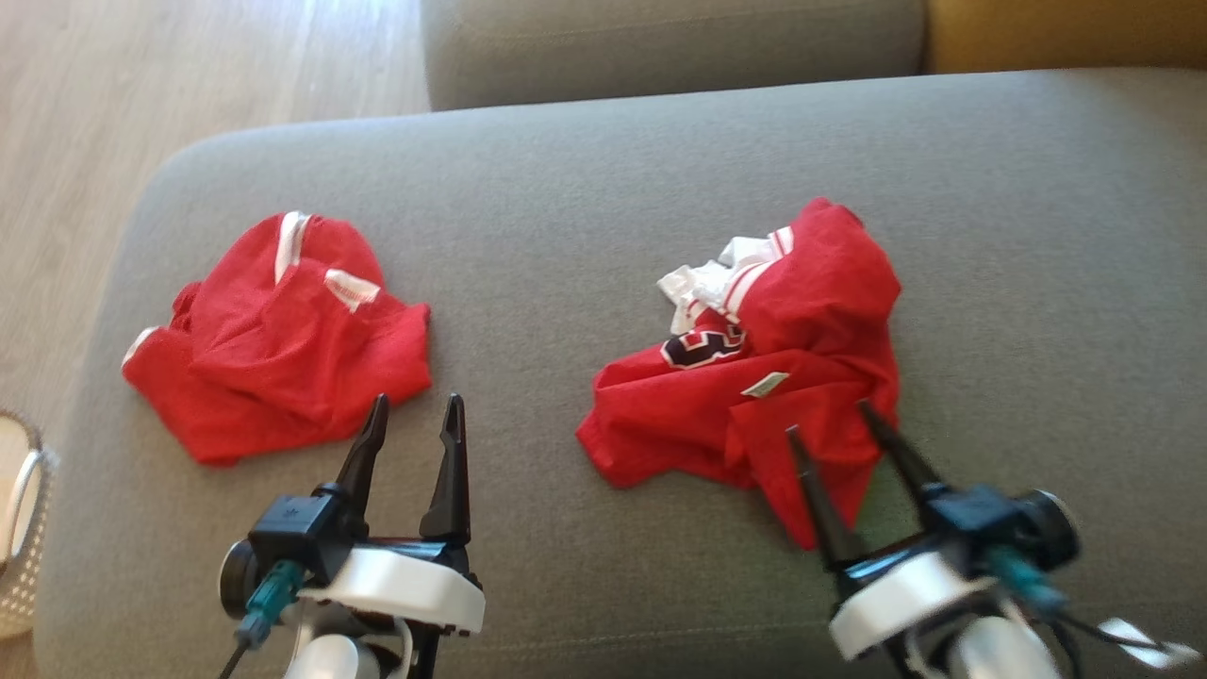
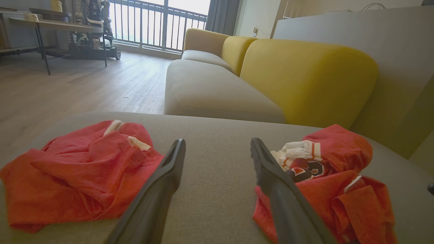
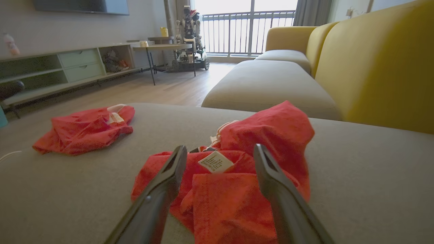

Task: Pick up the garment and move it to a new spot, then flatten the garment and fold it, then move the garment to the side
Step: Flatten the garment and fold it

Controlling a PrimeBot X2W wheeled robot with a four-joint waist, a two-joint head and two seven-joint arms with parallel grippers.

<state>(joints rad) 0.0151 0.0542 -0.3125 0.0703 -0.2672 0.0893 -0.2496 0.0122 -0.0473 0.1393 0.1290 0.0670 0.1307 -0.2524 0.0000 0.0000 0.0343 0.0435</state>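
Grey sofa seat (image 1: 585, 170), crumpled red garment (image 1: 811, 311), basket (image 1: 21, 566)

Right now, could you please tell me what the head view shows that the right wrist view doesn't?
Head view, not right wrist: the open left claw and a white basket. Right wrist, not head: a shelf unit, a balcony railing and a second robot. Both: the grey sofa cushion, a red garment on its left, and the open right claw at a red jersey with a white label.
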